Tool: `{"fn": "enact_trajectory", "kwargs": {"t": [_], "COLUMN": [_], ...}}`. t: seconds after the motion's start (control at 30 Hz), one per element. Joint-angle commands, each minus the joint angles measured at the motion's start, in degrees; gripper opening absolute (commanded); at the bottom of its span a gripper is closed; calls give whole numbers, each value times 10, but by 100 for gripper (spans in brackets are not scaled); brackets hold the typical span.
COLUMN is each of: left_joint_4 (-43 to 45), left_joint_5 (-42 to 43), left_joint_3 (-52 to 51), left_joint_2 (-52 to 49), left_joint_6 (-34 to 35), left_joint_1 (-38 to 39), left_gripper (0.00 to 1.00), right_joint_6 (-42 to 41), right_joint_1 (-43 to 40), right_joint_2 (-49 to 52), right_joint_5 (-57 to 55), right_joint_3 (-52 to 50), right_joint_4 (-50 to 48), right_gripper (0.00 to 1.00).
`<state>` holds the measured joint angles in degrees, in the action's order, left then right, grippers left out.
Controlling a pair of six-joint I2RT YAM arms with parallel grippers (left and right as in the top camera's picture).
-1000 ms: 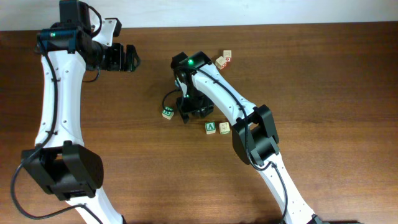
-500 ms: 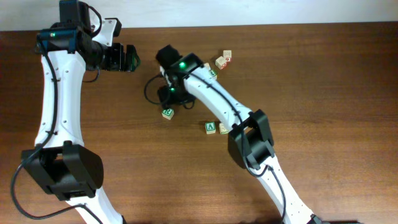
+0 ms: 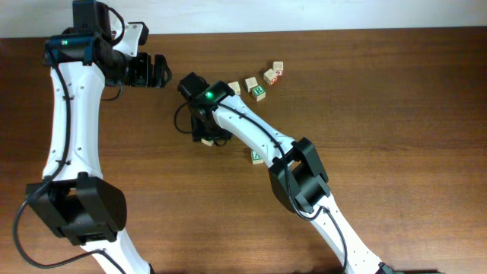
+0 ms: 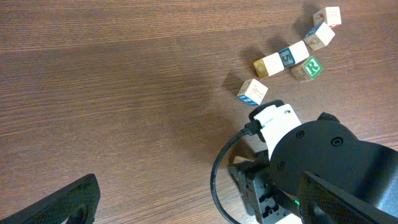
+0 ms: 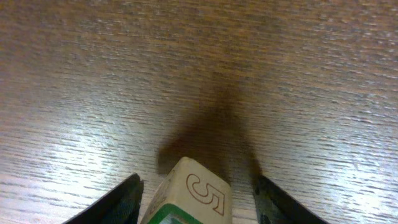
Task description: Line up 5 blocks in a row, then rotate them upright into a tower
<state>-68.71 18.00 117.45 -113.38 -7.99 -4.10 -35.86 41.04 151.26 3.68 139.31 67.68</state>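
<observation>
One broad wood-grain surface point(image 3: 396, 137) carries everything; the green R cube point(image 3: 259, 92) serves as landmark. The right arm point(image 3: 251, 129) passes just left of that cube and reaches on beyond it. The left arm point(image 3: 68, 114) stands well apart, farther left. The left claw point(image 3: 157, 70) hangs well to the left of the R cube, jaws spread wide and holding nothing. The right claw point(image 5: 196, 186) is down at the surface, left of the R cube and nearer the arm bases. Its jaws are parted to either side of the target cube point(image 5: 208, 194) with a gap showing on each side, so it flanks the cube without pinching it.

Other cubes cluster round the R cube. A blue 5 cube point(image 4: 286, 57) lies just beside it and a blue-printed cube point(image 4: 252, 92) lies to its left, near the right arm. A red-marked cube point(image 3: 278, 70) sits on its far right. A green-printed cube point(image 3: 257, 156) lies nearer the bases than the R cube, half hidden under the right arm.

The target cube looks like light, rigid wood with smooth flat faces. It should not crush, but it may skid or twist if one finger lands first. The best hold is probably square on two opposite side faces, centred.

Readable print: an outlined 5 on the target cube above a green edge, the green R, and the blue 5. The blue-printed cube's mark cannot be read.
</observation>
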Motion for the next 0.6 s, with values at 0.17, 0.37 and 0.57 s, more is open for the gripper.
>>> {"fn": "enact_trajectory", "kwargs": {"t": [0.17,0.37,0.57], "left_joint_4": [1,1,1], "left_joint_5": [0,0,0], "left_joint_3": [9,9,9], "left_joint_2": [-2,-2,-2], "left_joint_6": [-11,-11,-11], "left_joint_1": [2,2,2], "left_gripper": [99,99,99], "right_joint_6": [14,70,113], "right_joint_1": [-14,-40,-46], "right_joint_2": [9,8,8], "right_joint_5": [-14,10,12], "right_joint_3": [-6,-4,-4], "right_joint_4": [59,131,218], "right_gripper": [34,34,35]}}
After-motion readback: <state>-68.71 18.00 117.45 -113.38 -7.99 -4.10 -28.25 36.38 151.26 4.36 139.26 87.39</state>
